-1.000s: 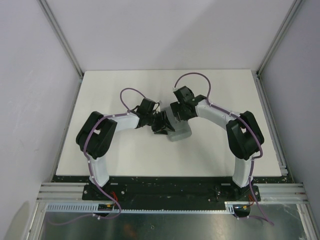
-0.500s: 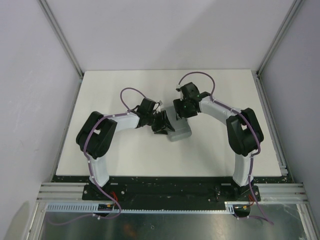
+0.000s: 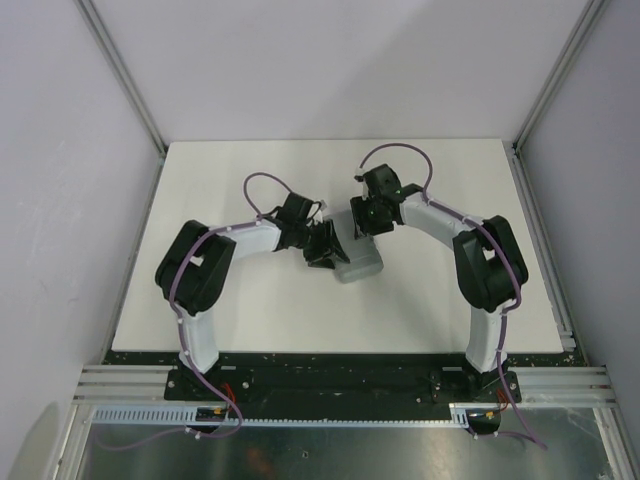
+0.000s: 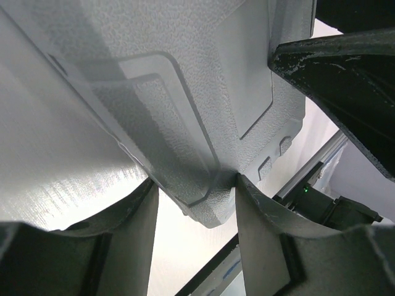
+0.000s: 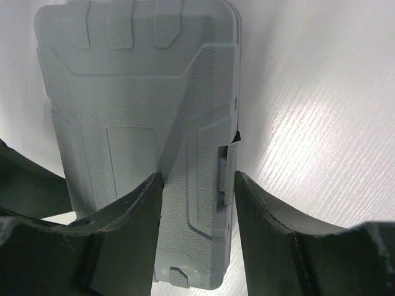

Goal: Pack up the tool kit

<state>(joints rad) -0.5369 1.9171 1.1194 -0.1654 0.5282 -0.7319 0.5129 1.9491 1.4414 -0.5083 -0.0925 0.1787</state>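
The tool kit (image 3: 362, 266) is a flat grey case lying closed in the middle of the white table. In the left wrist view a rounded corner of the case (image 4: 203, 123) sits pinched between my left gripper's (image 4: 194, 185) fingertips, both touching it. The left gripper (image 3: 325, 250) holds the case's left end. My right gripper (image 3: 362, 225) grips the far end, jaws partly open. In its wrist view the right gripper (image 5: 197, 176) straddles the case's (image 5: 136, 92) long edge. One finger (image 5: 139, 209) is over the lid, the other (image 5: 265, 216) beside the latch tab (image 5: 229, 172).
White table (image 3: 250, 180) lies all round the case. Grey walls and aluminium frame posts (image 3: 120, 75) border the table on three sides. A dark finger of the right gripper (image 4: 345, 80) shows at the upper right of the left wrist view.
The right gripper has shifted slightly right along the case's far end and its jaws have narrowed. The left arm and the case have stayed put.
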